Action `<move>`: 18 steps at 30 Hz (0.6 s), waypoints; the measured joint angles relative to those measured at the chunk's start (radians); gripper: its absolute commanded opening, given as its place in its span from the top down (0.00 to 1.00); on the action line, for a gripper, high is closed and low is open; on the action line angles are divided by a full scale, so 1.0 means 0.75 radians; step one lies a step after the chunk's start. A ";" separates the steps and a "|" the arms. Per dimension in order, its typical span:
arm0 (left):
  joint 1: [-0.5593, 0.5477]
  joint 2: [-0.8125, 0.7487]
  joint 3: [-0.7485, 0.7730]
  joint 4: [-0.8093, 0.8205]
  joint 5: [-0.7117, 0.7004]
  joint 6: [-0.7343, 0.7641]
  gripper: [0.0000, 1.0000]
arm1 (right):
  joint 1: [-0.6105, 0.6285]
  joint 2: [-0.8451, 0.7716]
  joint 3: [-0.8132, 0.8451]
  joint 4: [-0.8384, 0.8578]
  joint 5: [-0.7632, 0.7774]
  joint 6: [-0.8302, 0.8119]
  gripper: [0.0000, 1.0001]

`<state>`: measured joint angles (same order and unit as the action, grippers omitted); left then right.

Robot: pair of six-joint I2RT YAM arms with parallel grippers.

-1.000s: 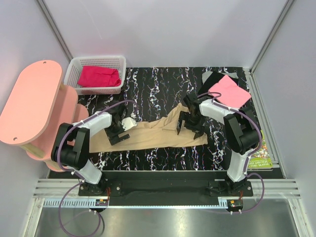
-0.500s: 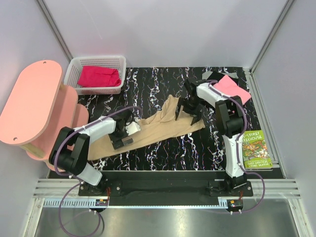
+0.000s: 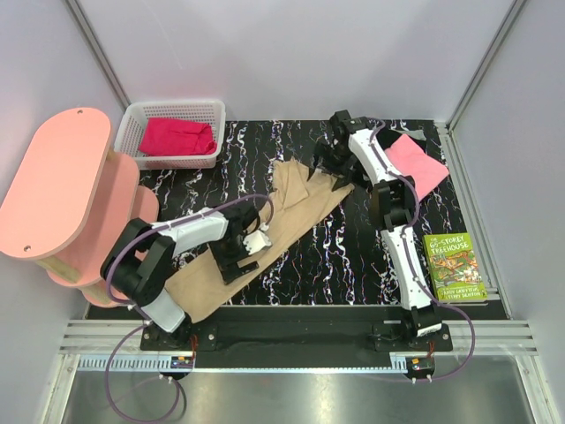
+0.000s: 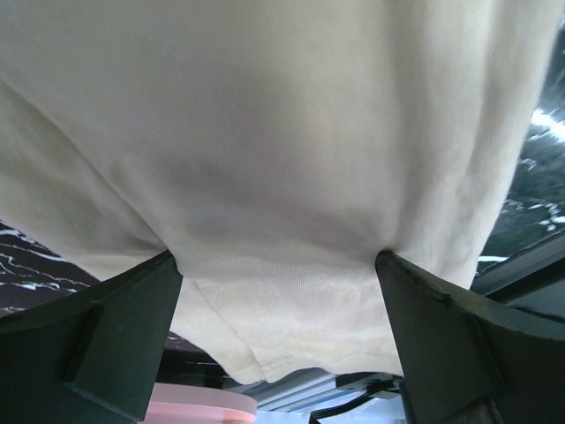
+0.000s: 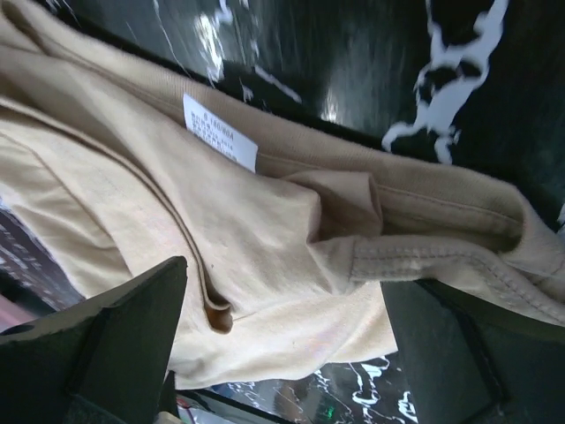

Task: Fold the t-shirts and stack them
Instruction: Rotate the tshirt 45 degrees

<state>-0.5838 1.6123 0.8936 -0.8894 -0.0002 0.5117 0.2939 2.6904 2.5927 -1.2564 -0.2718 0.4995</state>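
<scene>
Top external shows the tan shirt [image 3: 281,208] stretched slantwise on the worktop [image 3: 353,256], passing beneath the left hand [image 3: 237,265] and ending by the right hand [image 3: 325,168]. Both hands are spread wide, clamping nothing: cloth fills the gap between the left fingers [image 4: 115,327], while the collar [image 5: 424,256] and label [image 5: 219,132] lie between the right fingers [image 5: 115,336].

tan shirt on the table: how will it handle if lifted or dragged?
Likely floppy: the tan shirt lies creased and strung out, so it should sag wherever unsupported. Probably light: thin cloth, its hem doubled over. Dragged, it would likely bunch rather than slide whole.
</scene>
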 measured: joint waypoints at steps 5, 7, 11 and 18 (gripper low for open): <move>-0.001 0.101 0.136 -0.023 0.034 -0.043 0.01 | -0.064 0.103 0.192 -0.023 -0.085 0.004 0.00; -0.002 0.134 0.199 -0.035 0.041 -0.054 0.01 | -0.091 0.104 0.192 -0.014 -0.099 0.002 0.00; 0.005 0.132 0.327 -0.069 0.042 -0.071 0.01 | -0.124 0.082 0.164 0.022 -0.094 -0.025 0.00; 0.129 -0.014 0.480 -0.125 0.041 -0.091 0.01 | -0.122 0.008 0.115 0.070 -0.033 -0.091 0.00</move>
<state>-0.4870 1.6016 1.2533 -0.9833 0.0303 0.4438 0.2024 2.6965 2.6789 -1.2041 -0.2966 0.4313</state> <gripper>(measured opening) 0.987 0.994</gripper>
